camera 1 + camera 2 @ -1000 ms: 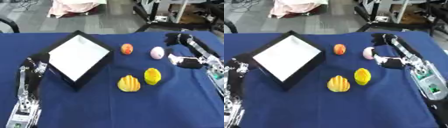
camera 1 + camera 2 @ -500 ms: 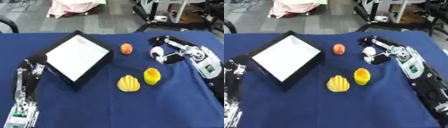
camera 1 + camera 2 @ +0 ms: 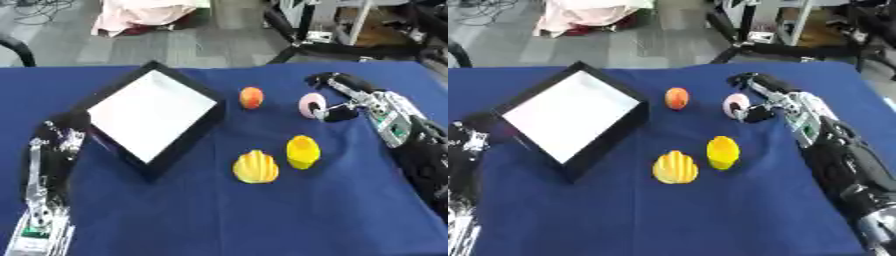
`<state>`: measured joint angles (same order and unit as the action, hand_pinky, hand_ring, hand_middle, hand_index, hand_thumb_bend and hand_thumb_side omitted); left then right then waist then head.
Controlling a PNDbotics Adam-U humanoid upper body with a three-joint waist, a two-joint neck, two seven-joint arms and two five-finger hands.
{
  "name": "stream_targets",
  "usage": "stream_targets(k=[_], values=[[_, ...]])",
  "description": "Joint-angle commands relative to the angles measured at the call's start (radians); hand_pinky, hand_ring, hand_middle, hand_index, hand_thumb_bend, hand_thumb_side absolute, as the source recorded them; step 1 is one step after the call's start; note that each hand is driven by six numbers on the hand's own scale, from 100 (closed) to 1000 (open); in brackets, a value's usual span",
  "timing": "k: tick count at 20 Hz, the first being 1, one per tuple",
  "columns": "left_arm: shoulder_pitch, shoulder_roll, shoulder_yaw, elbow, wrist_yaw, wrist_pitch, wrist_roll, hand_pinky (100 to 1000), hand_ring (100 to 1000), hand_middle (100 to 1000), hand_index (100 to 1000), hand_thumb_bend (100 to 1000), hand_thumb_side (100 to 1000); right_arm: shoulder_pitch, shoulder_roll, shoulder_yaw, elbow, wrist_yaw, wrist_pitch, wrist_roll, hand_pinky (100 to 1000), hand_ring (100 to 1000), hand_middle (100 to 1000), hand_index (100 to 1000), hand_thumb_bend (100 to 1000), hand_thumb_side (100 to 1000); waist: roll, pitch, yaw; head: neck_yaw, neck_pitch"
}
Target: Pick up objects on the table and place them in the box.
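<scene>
At the right of the blue-clothed table (image 3: 219, 220), the right hand (image 3: 337, 102) holds its fingers and thumb open about the small pink-and-white round object (image 3: 311, 105), which sits on the cloth. Just left lies an orange-red round fruit (image 3: 251, 97), nearer lie a yellow cup-shaped object (image 3: 302, 151) and a yellow ridged shell-like object (image 3: 255, 167), and further left stands the black box with a white inside (image 3: 150, 116). The left hand (image 3: 63, 131) is held above the table beside the box's near-left edge; whether its fingers are open cannot be told.
</scene>
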<state>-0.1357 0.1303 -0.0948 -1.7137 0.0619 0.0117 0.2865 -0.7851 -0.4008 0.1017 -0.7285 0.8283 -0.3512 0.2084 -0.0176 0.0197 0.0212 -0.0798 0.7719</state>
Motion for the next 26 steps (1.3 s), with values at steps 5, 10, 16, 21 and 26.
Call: stream_targets(k=[5,10,16,21,26], values=[[-0.018,-0.002,-0.009,-0.013,0.001,-0.002,-0.007,625,852,596,682,762,574,-0.040,0.006,-0.029,0.080,0.090,0.017,-0.039,871,822,810,923,100,199,0.017,-0.015,0.011,-0.012,-0.002],[-0.026,-0.007,-0.013,-0.014,0.000,-0.002,-0.011,625,852,596,682,762,575,-0.051,0.018,-0.037,0.121,0.130,0.025,-0.028,874,821,800,868,100,211,0.020,-0.008,0.023,-0.023,-0.002],[-0.032,-0.009,-0.014,-0.016,0.001,-0.002,-0.013,625,853,596,682,761,573,-0.053,0.019,-0.049,0.127,0.178,0.043,-0.087,825,649,473,540,100,204,0.021,0.005,0.032,-0.032,-0.002],[-0.032,-0.009,-0.015,-0.016,0.002,-0.002,-0.012,625,853,596,682,761,572,-0.054,0.015,-0.050,0.092,0.195,0.078,-0.261,767,549,288,317,100,159,0.021,0.011,0.034,-0.035,-0.002],[-0.032,-0.008,-0.014,-0.016,0.002,-0.002,-0.012,625,852,596,682,760,573,-0.064,0.007,-0.039,0.039,0.165,0.089,-0.362,744,525,253,276,100,122,0.020,0.010,0.035,-0.039,-0.002]])
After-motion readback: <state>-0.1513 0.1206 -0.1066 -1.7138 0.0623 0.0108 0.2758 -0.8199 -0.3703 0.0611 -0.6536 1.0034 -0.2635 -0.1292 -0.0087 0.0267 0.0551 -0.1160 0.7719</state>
